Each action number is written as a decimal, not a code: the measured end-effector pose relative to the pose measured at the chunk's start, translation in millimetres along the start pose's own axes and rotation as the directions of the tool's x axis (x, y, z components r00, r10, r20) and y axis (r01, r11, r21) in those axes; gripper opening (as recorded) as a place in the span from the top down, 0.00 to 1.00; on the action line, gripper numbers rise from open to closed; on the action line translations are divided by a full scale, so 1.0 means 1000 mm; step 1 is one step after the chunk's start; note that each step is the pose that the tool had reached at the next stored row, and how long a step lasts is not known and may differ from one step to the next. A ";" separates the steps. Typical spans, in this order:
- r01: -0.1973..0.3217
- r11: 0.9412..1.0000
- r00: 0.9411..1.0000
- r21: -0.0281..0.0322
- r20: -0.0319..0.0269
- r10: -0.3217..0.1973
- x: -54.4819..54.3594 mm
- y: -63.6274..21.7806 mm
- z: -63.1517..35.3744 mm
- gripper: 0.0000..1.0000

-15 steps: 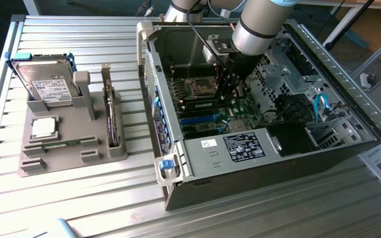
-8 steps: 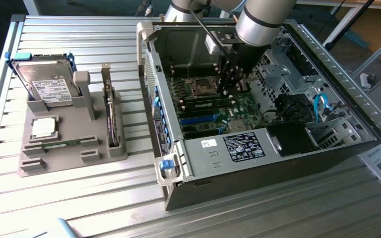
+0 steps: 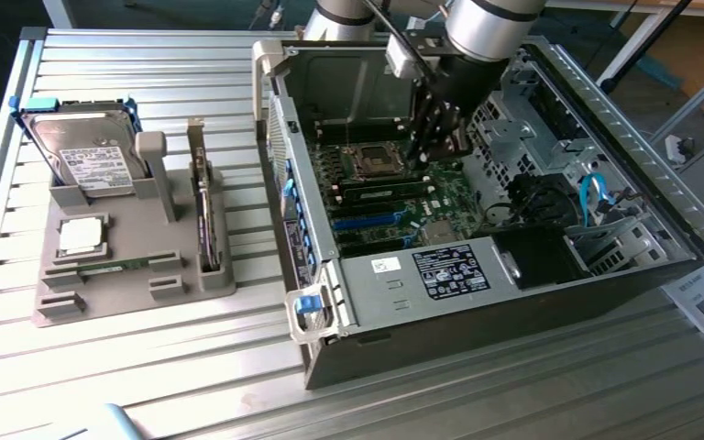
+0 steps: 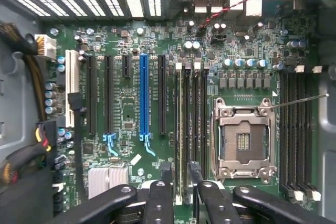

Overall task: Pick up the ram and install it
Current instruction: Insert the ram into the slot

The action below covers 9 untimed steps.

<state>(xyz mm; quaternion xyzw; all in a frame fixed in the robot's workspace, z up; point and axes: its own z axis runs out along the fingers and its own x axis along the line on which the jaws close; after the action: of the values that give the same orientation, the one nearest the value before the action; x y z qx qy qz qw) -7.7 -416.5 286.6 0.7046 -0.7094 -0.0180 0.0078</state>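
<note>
My gripper (image 3: 435, 147) reaches down into the open computer case (image 3: 645, 229), just above the motherboard (image 3: 389, 215). In the wrist view my gripper (image 4: 184, 195) is open, its dark fingers (image 4: 157, 205) on either side of a row of memory slots. A ram stick (image 4: 180, 129) stands on edge in one of these slots, directly under the gap, untouched. It also shows as a dark ram stick (image 3: 383, 192) beside the processor socket (image 3: 374, 160). A second thin green ram stick (image 3: 116, 267) lies in the grey fixture (image 3: 71, 307) at the exterior view's left.
The fixture also holds a silver hard drive (image 3: 83, 156), a square processor chip (image 3: 81, 236) and a card standing on edge (image 3: 205, 220). Beside the memory slots are the empty processor socket (image 4: 242, 142), a blue expansion slot (image 4: 143, 98) and cables (image 4: 31, 145).
</note>
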 end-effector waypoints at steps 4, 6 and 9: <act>0.000 1.000 1.000 0.000 -0.011 0.000 0.000 0.0004 -0.0137 0.75; -0.001 1.000 1.000 0.000 -0.015 0.001 -0.001 0.0005 -0.0183 0.75; -0.001 1.000 1.000 0.000 -0.022 0.001 -0.001 0.0008 -0.0264 0.75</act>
<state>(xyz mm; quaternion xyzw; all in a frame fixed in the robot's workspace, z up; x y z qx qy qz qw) -7.6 -416.3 313.1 0.7044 -0.7095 -0.0102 0.0157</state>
